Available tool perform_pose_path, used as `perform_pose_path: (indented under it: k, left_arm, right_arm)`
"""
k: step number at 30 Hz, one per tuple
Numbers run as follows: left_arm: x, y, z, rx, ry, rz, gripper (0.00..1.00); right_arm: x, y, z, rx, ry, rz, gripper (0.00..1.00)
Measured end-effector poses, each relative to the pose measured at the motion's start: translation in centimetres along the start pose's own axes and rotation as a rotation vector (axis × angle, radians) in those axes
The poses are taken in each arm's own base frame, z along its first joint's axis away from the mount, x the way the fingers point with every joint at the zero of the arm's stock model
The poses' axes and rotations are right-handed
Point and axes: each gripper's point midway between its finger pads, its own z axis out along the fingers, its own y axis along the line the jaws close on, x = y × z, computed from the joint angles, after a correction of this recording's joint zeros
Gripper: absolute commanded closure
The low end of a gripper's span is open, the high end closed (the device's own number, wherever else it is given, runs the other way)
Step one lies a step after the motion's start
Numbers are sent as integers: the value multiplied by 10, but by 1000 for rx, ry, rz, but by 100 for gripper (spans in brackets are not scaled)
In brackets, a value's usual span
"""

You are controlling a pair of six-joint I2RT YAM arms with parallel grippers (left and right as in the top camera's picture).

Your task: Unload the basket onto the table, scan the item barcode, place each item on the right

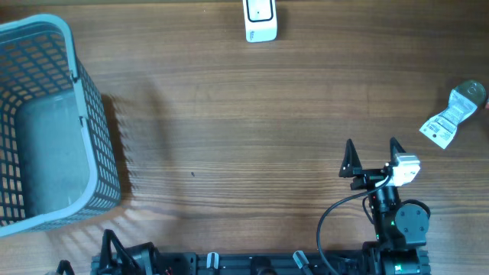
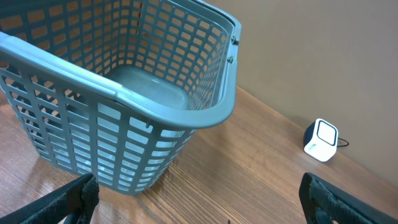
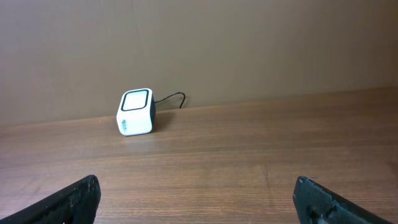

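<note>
The item (image 1: 454,114), a small grey-green packet with a white barcode label, lies flat at the far right edge of the table and shows only in the overhead view. A white cube barcode scanner (image 1: 260,21) stands at the back centre, also visible as the scanner (image 3: 135,112) and the scanner (image 2: 321,140). My right gripper (image 1: 372,145) is open and holds nothing, left of and nearer than the item, its wrist view facing the scanner. At the front left edge my left gripper (image 2: 199,199) is open with nothing between its fingers.
A large blue-grey slotted basket (image 1: 76,84) fills the left side of the table and stands close in front of the left gripper as the basket (image 2: 124,93). A plain wall backs the table behind the scanner, whose cable (image 3: 171,98) trails behind it.
</note>
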Motion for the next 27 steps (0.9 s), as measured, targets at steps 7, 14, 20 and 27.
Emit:
perform_pose_path:
  k: [7, 14, 20, 27]
  left_arm:
    - [0, 0, 0, 0, 0, 0, 0]
    - [-19, -12, 0, 55, -76, -11, 0]
    - [-56, -70, 30, 331, -232, -16, 0]
    - [11, -109, 126, 571, -132, 35, 0]
  right_arm:
    - [0, 0, 0, 0, 0, 0, 0]
    - [0, 0, 0, 0, 0, 0, 0]
    - [-1, 0, 0, 0, -3, 0, 0]
    - [0, 0, 0, 0, -2, 0, 0]
